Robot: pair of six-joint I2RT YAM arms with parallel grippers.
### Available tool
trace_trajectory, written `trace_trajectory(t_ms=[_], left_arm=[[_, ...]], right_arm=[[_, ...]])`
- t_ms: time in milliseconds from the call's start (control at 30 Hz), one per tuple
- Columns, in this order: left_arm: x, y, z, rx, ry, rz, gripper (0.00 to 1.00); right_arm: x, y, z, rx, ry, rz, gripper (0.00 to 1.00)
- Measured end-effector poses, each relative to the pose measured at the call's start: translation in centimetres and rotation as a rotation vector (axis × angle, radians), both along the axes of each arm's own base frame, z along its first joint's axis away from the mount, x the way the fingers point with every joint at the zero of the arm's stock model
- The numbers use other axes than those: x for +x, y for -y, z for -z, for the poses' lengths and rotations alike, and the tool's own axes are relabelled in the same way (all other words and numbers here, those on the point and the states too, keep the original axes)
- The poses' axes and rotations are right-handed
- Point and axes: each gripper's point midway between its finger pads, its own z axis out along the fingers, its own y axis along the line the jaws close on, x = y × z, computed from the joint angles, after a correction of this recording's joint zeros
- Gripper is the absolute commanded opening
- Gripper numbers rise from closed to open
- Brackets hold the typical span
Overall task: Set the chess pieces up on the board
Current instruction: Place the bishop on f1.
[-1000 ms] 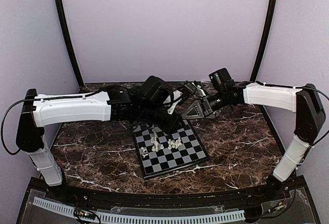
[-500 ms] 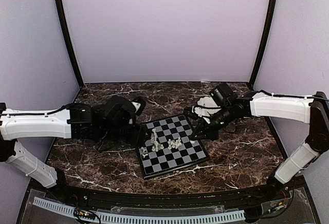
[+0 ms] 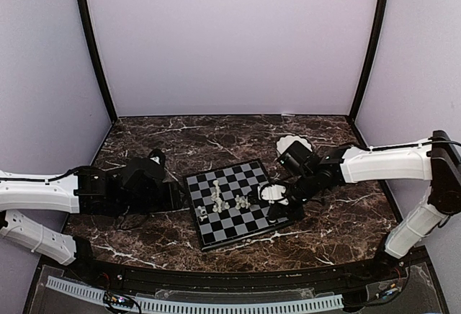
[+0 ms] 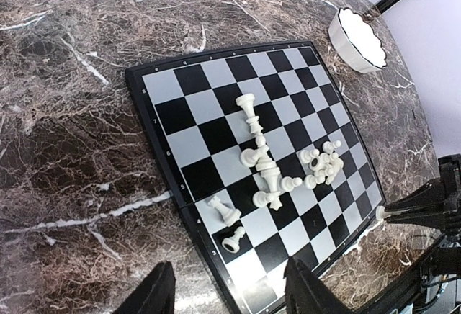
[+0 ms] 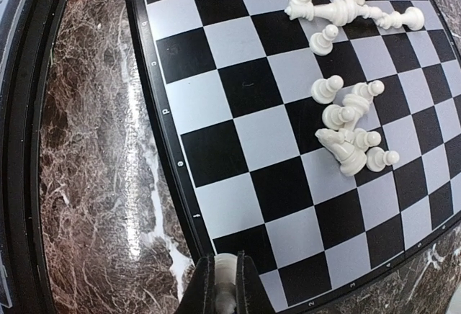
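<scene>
The right gripper (image 5: pixel 223 289) is clenching one piece (image 5: pixel 225 263) at the board's (image 5: pixel 248 87) right edge, probably for placing. The left gripper (image 4: pixel 230 292) is hanging parted, empty; other pieces (image 4: pixel 324 163) are lying heaped mid-board.

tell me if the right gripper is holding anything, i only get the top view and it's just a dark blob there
observer: Yes. In the right wrist view the right gripper is shut on a white piece, at the rim of the board.
operator: and the left one, empty
observer: Empty. The left wrist view shows the left gripper open, nothing between its fingers, near the board's edge.
operator: are the pieces standing
observer: Mostly not. The pieces lie toppled in a heap mid-board; a few look upright.
</scene>
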Motion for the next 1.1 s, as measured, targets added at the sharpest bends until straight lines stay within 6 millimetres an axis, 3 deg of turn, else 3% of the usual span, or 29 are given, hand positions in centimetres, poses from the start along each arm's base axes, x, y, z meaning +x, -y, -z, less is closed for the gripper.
trace_trajectory(t_ms=[267, 633, 1100], left_arm=[[-0.1, 0.3, 0.2, -0.025, -0.023, -0.013, 0.53], [-0.2, 0.6, 0.1, -0.044, -0.03, -0.007, 0.52], [-0.3, 0.8, 0.1, -0.058, -0.041, -0.012, 0.52]], right_arm=[[-0.9, -0.6, 1.7, -0.046, -0.003, -0.067, 0.0], [-0.4, -2.3, 1.4, -0.027, 0.011, -0.084, 0.0], [0.0, -2.7, 1.9, -0.023, 0.005, -0.056, 0.02]])
